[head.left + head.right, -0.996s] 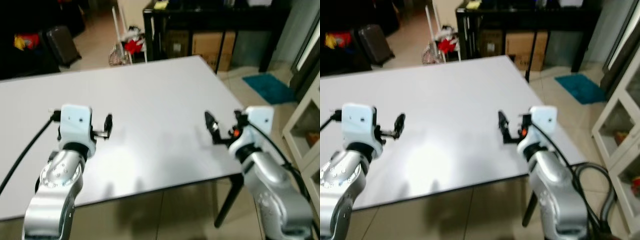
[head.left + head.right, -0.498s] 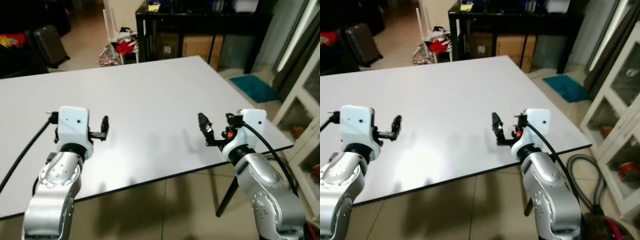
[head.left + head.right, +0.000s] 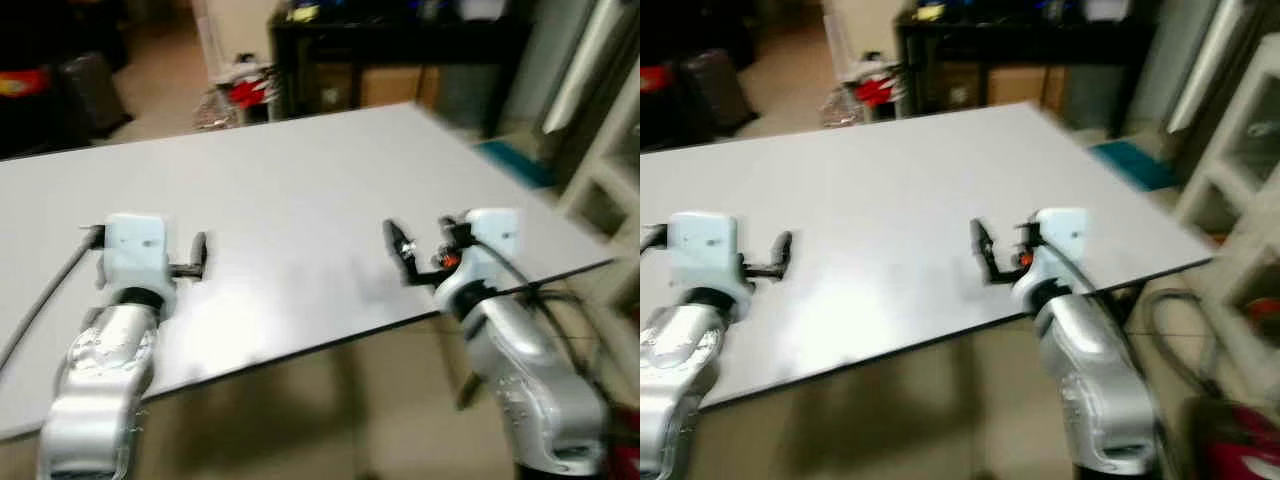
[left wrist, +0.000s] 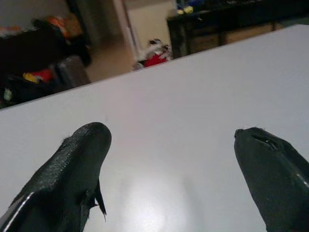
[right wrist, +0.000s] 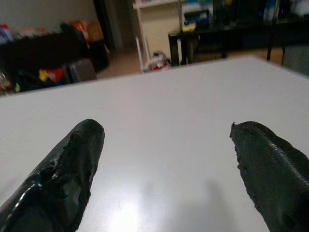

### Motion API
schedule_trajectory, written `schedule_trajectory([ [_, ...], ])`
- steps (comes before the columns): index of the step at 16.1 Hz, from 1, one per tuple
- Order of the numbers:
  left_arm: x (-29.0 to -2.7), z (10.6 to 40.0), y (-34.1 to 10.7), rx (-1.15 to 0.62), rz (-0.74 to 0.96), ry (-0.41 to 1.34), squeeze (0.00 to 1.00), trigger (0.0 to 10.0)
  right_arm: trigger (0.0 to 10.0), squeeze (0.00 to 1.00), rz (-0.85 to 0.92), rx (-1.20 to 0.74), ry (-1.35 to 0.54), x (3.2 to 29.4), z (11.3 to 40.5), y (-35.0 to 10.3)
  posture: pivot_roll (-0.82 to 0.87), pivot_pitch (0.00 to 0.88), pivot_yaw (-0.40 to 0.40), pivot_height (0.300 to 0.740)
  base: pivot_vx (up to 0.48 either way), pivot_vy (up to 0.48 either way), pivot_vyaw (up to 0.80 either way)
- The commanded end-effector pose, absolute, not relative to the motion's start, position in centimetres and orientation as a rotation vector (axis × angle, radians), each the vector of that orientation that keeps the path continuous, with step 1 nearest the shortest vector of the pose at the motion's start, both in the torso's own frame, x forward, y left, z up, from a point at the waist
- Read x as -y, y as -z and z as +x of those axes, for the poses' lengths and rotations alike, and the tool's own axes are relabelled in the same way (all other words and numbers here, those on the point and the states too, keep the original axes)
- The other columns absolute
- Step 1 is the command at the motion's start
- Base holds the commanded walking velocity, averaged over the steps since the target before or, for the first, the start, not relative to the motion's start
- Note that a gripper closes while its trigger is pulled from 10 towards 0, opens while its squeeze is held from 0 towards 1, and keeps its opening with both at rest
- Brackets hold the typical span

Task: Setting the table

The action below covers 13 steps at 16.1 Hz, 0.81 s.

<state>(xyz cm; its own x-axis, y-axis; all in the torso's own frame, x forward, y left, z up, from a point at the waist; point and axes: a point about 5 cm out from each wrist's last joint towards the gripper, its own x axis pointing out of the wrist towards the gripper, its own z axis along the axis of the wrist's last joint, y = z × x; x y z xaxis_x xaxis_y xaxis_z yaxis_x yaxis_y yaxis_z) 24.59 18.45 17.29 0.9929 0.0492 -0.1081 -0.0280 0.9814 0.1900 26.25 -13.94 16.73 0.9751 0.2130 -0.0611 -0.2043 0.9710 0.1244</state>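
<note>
Nothing has yet been laid on the white table (image 3: 300,170), over whose lower edge the left gripper (image 3: 198,252) and right gripper (image 3: 398,243) are held empty, fingers apart.

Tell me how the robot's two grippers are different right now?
The left gripper hangs over the table's left part; the right gripper is over the right part, close to the front edge. The left one points straight ahead; the right one tilts inward. Both are open, empty and above the white table.
</note>
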Motion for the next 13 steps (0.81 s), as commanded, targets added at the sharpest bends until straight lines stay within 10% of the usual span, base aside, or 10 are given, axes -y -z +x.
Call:
schedule_trajectory([
  [1, -19.30, 24.44, -17.46, -0.116, 0.210, -0.071, 0.00, 10.0, 10.0, 0.00, 0.123, -0.082, -0.217, 13.42, 26.34, -16.57, -0.12, 0.000, 0.065, 0.740, 0.000, 0.412, 0.80],
  [13, -19.39, 24.45, -17.59, -0.116, 0.214, -0.083, 0.00, 10.0, 10.0, 0.00, 0.061, -0.071, -0.261, 12.79, 26.91, -16.57, -0.11, 0.000, 0.056, 0.740, 0.000, 0.413, 0.33],
])
